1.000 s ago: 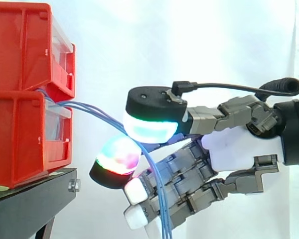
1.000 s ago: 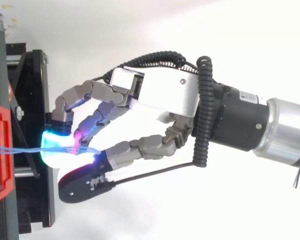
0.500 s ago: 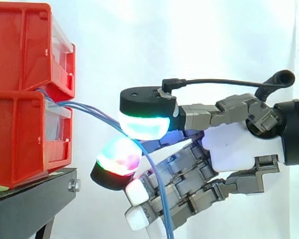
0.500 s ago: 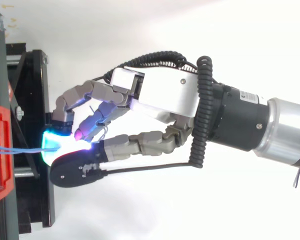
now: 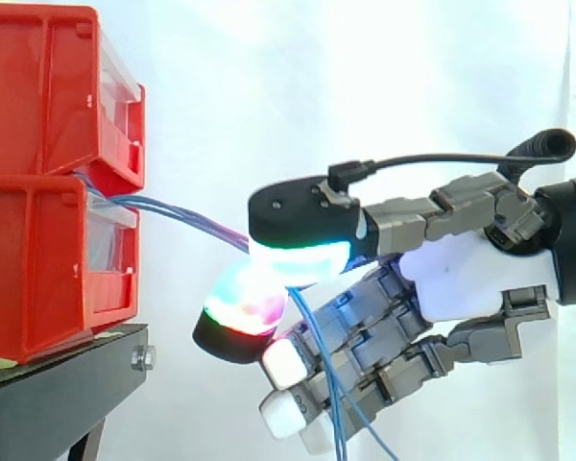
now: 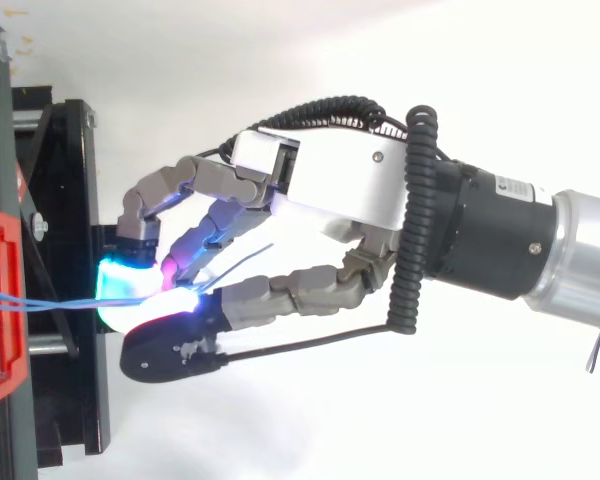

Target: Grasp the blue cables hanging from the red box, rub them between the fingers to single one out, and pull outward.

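Thin blue cables (image 5: 187, 213) come out of the gap between the two stacked red boxes (image 5: 53, 182) and run right and down into the hand (image 5: 461, 283). The thumb pad, glowing green-cyan, presses down on them against a multicoloured fingertip (image 5: 245, 305), so the cables are pinched there. Below the pinch the cables (image 5: 338, 423) hang loose across the other curled fingers. From above, the cables (image 6: 50, 298) stretch from the red box (image 6: 0, 300) to the pinch, where the hand (image 6: 330, 195) holds them, and a loose cable end (image 6: 242, 263) sticks out between the fingers.
The red boxes stand on a black stand (image 5: 67, 379) at the left, also seen from above as a black frame (image 6: 65, 280). A white curtain is behind. The arm (image 6: 540, 245) comes in from the right.
The hand has shifted slightly right, away from the boxes, with the cables still pinched. The thumb slid along the fingertip, and a loose cable end now sticks out between the fingers.
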`<state>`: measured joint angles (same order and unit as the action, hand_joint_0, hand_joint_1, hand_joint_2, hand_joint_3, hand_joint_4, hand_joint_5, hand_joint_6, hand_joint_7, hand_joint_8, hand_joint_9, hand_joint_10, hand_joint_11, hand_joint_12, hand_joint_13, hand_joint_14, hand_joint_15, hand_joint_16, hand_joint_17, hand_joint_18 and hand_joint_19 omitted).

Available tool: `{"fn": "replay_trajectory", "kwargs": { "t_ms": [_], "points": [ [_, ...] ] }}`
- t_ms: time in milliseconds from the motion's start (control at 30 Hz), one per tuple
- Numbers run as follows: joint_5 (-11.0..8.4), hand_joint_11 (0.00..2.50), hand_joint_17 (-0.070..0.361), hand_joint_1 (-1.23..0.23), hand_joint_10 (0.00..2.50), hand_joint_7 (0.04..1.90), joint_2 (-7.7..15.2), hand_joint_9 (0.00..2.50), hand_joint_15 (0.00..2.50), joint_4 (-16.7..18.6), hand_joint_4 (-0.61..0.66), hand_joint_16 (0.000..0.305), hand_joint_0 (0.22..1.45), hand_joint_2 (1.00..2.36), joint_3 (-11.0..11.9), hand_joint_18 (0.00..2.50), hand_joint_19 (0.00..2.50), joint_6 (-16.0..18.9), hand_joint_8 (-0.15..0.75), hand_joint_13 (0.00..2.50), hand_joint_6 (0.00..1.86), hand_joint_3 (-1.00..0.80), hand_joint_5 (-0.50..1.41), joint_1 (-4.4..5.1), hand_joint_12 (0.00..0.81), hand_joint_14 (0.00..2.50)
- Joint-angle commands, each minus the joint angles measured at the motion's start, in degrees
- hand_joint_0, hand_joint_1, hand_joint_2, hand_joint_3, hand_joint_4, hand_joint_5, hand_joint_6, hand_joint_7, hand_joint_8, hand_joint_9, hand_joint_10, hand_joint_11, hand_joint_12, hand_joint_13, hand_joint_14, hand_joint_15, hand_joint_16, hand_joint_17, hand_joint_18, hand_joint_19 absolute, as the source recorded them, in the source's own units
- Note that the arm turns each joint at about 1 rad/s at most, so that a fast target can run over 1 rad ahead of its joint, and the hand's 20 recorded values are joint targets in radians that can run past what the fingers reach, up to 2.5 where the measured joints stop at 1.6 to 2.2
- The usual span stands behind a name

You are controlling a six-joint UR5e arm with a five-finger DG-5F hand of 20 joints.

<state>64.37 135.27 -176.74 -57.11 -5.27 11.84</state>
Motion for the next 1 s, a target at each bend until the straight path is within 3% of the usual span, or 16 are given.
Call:
{"fn": "replay_trajectory", "kwargs": {
  "t_ms": [0, 200, 367, 567, 733, 967],
  "points": [
    [-0.12, 0.57, 0.111, -0.89, 0.02, 0.96, -0.01, 0.89, 0.42, -0.63, 0.03, 0.050, 0.70, 1.01, 0.07, 0.71, 0.35, 0.00, 0.283, 0.81, 0.89, -0.29, -0.17, 0.03, 0.369, 0.02],
    [-0.12, 0.57, 0.109, -0.81, 0.02, 0.92, -0.01, 0.92, 0.42, -0.63, 0.14, 0.049, 0.65, 1.00, 0.07, 0.71, 0.38, 0.00, 0.279, 0.83, 0.88, -0.50, -0.16, -0.06, 0.365, 0.02],
    [-0.12, 0.57, 0.113, -0.68, 0.02, 0.91, -0.01, 0.94, 0.43, -0.63, 0.13, 0.050, 0.55, 1.00, 0.07, 0.72, 0.39, 0.00, 0.291, 0.85, 0.88, -0.50, -0.16, -0.06, 0.380, 0.02],
    [0.06, 0.56, 0.115, -0.56, 0.02, 0.92, -0.01, 0.97, 0.43, -0.63, 0.12, 0.051, 0.55, 1.00, 0.07, 0.72, 0.40, 0.00, 0.302, 0.85, 0.87, -0.50, -0.16, -0.06, 0.383, 0.02],
    [0.06, 0.58, 0.110, -0.55, 0.02, 0.94, -0.09, 0.98, 0.43, -0.63, 0.09, 0.049, 0.59, 1.01, 0.16, 0.70, 0.41, 0.00, 0.296, 0.85, 0.87, -0.33, -0.16, -0.15, 0.378, 0.02],
    [-0.21, 0.59, 0.123, -0.68, 0.02, 0.93, -0.62, 1.00, 0.43, -0.63, 0.15, 0.055, 0.60, 1.01, 0.16, 0.75, 0.37, 0.00, 0.330, 0.88, 0.90, -0.15, -0.14, -0.15, 0.407, 0.02]
  ]
}}
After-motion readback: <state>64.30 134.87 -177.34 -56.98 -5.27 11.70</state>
